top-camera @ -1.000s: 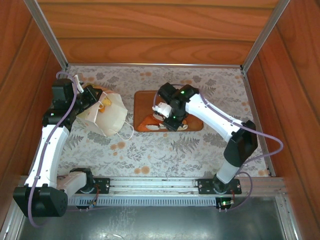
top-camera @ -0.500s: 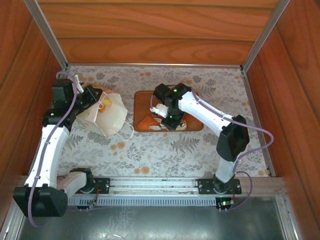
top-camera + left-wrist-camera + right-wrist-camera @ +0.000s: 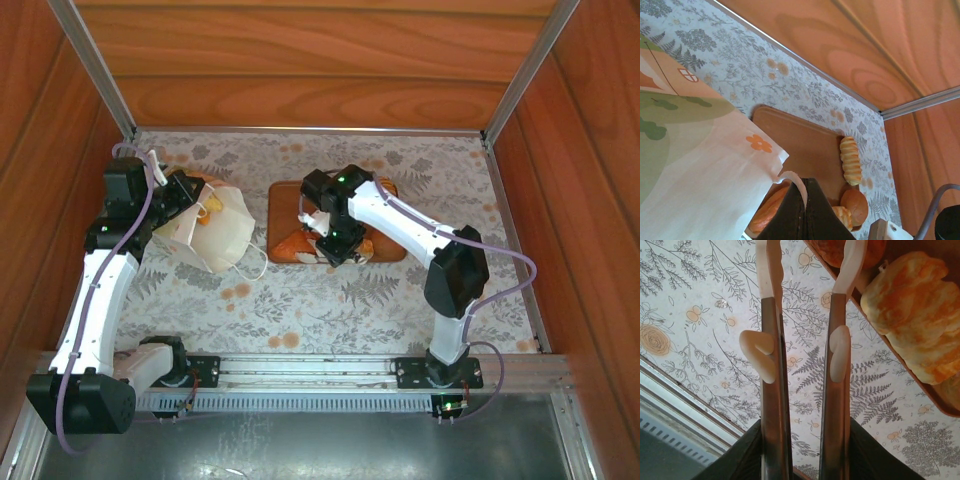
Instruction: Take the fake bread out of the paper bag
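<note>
**A:** Where is the paper bag at this moment?

**B:** In the top view the paper bag (image 3: pixel 225 235) is at the left of the frame, on the flowered counter (image 3: pixel 300 300). It is just beside the brown board (image 3: pixel 288 198).

**A:** And what does the left gripper do?

**B:** In the left wrist view the left gripper (image 3: pixel 804 186) is at the bottom centre. Its two fingers are pressed fully together. A white handle of the bag curls out exactly at their tip, so it has the bag nipped by the handle. The printed side of the bag covers the left of this frame.

**A:** Where is the fake bread?

**B:** Some of the fake bread (image 3: pixel 296 246) lies on the board, at the lower part of it in the top view, and some is still in the paper bag. From the left wrist I see a ridged loaf (image 3: pixel 851 160) at the right edge of the board, and a round bun (image 3: pixel 855 205) below it. An orange piece (image 3: pixel 771 210) is just beside the fingers, partly hidden by the bag.

**A:** Does the right gripper hold something?

**B:** No. In the right wrist view the right gripper (image 3: pixel 809 270) has a clear gap between its fingers, about half open, and between them I see only the counter. A golden striped pastry (image 3: pixel 912 310) is at the upper right, on the board, near the right finger but not touching it.
</note>
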### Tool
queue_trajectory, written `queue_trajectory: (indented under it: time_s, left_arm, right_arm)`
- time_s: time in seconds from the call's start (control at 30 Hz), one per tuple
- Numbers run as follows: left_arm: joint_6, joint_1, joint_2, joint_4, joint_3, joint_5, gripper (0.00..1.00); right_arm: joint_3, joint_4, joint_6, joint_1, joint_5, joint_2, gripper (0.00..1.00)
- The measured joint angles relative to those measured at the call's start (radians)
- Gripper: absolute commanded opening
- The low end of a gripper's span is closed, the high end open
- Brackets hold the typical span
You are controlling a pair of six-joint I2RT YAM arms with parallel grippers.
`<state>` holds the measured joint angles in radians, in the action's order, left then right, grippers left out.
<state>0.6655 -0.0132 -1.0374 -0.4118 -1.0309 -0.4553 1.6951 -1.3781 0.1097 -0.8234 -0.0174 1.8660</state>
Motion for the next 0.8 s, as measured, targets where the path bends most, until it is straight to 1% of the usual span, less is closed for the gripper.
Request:
queue_trajectory:
  time_s: [0.43,0.6,0.8]
  left_arm:
    - [0.0,0.0,-0.006,0.0,0.0,-0.013,0.0]
    - [0.0,0.0,-0.006,0.0,0.0,-0.014,0.0]
    - [0.0,0.0,-0.006,0.0,0.0,-0.014,0.0]
  right_arm:
    - [-0.004,-0.013,0.056,-0.01,-0.046,-0.003,0.39]
    - [0.006,-0.016,0.085,-0.01,-0.058,-0.003,0.46]
    - [0.016,0.003,0.09,-0.01,-0.057,-0.04,0.49]
